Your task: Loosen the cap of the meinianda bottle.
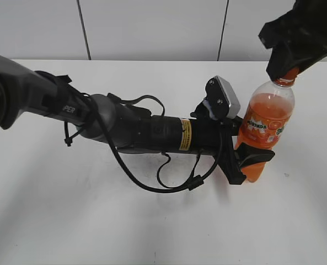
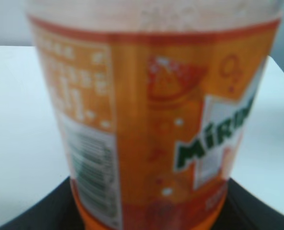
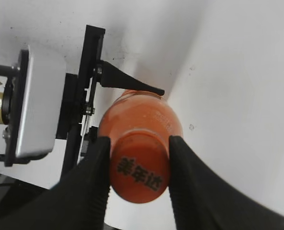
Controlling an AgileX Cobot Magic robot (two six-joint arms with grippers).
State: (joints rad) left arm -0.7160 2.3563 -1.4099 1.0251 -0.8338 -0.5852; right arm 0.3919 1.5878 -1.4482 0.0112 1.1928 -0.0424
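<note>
The meinianda bottle (image 1: 268, 118) stands upright at the right of the white table, full of orange drink, with its orange-green-white label facing the camera. My left gripper (image 1: 250, 157) is shut on the bottle's lower body; the left wrist view is filled by the blurred label (image 2: 156, 124). My right gripper (image 1: 287, 69) comes down from above and is shut on the orange cap (image 3: 139, 172), one black finger on each side. The cap's top bears black Chinese characters. In the exterior view only a sliver of the cap (image 1: 289, 73) shows under the gripper.
The left arm (image 1: 135, 130) with its cables stretches across the white table (image 1: 97, 221) from the left. A grey panelled wall (image 1: 152, 27) stands behind the table's far edge.
</note>
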